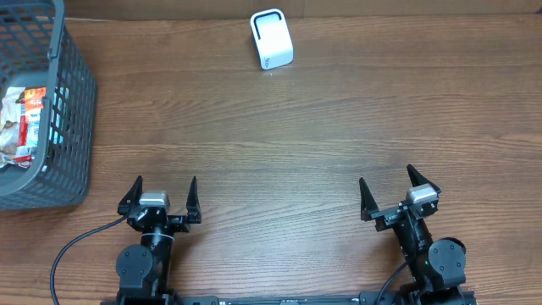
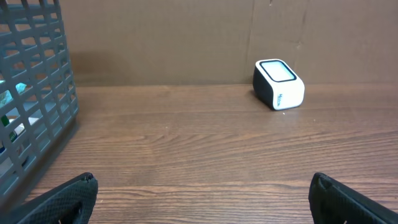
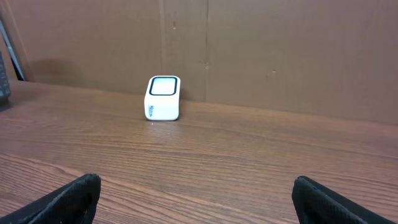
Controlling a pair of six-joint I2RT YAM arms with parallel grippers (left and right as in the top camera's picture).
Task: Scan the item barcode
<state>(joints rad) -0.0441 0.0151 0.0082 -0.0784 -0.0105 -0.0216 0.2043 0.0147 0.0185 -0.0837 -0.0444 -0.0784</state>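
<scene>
A white barcode scanner [image 1: 272, 39] with a dark-rimmed window stands at the far middle of the wooden table; it also shows in the left wrist view as the scanner [image 2: 279, 83] and in the right wrist view as the scanner [image 3: 163, 98]. Packaged items [image 1: 23, 119] lie inside a grey mesh basket [image 1: 72, 102] at the far left. My left gripper [image 1: 164, 194] rests near the front edge, open and empty. My right gripper [image 1: 385, 190] sits at the front right, open and empty as well. Both are far from the scanner.
A brown cardboard wall [image 3: 280, 56] backs the table behind the scanner. The basket wall [image 2: 37, 112] fills the left side of the left wrist view. Bare wood [image 1: 279, 144] lies between the grippers and the scanner.
</scene>
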